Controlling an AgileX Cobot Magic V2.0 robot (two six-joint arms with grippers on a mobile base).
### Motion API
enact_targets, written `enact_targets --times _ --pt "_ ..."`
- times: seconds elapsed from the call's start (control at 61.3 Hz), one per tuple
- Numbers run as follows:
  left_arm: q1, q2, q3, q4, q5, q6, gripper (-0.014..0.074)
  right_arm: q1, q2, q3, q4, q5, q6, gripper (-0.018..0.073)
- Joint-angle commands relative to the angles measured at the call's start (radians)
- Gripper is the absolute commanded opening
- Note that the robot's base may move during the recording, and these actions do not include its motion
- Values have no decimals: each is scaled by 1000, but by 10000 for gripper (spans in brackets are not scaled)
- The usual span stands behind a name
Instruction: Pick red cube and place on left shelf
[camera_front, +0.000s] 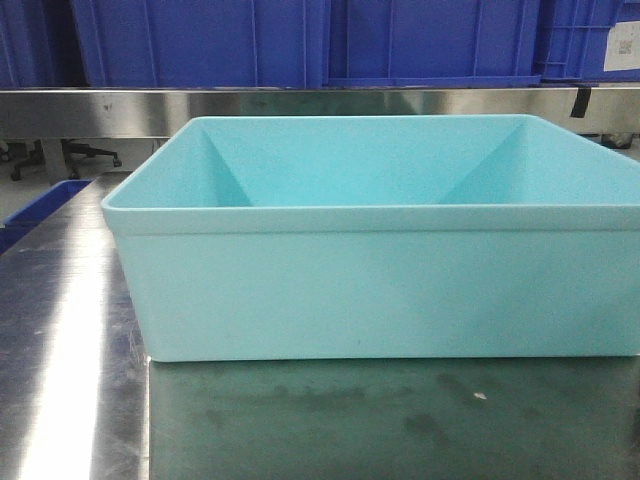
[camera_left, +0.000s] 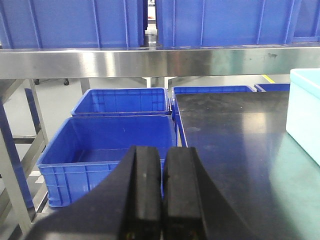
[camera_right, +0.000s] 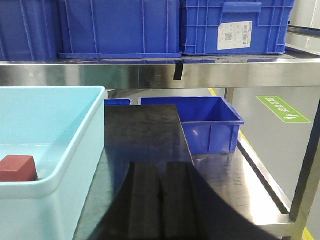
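Note:
The red cube (camera_right: 18, 168) lies inside the light blue tub (camera_right: 75, 150), near its right wall, seen in the right wrist view. The tub (camera_front: 370, 290) fills the front view; the cube is hidden there behind its front wall. My right gripper (camera_right: 161, 172) is shut and empty, to the right of the tub above the dark table. My left gripper (camera_left: 162, 160) is shut and empty, left of the tub (camera_left: 306, 112), over the table's left edge. The steel shelf (camera_left: 150, 62) runs across above, carrying blue crates.
Blue crates (camera_left: 107, 150) stand on the floor left of the table. Another blue crate (camera_right: 210, 122) stands beyond the table's far right end. A steel shelf (camera_right: 200, 72) with blue crates (camera_right: 120, 27) hangs above. A steel post (camera_right: 307, 175) stands at right.

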Motion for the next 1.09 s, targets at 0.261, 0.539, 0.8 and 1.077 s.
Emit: enact_targets --times 0.261,0.539,0.8,1.077 --pt "-6 -15 23 -6 -86 -1 102 -6 -23 -15 1 -93 -7 48" --pt "-6 -15 23 -6 -86 -1 102 -6 -23 -15 1 -93 -7 48" --pt "-6 -15 23 -6 -86 -1 102 -6 -23 -16 1 -102 -7 48" --pt "-6 -15 23 -6 -86 -1 102 -6 -23 -16 1 -156 -7 48"
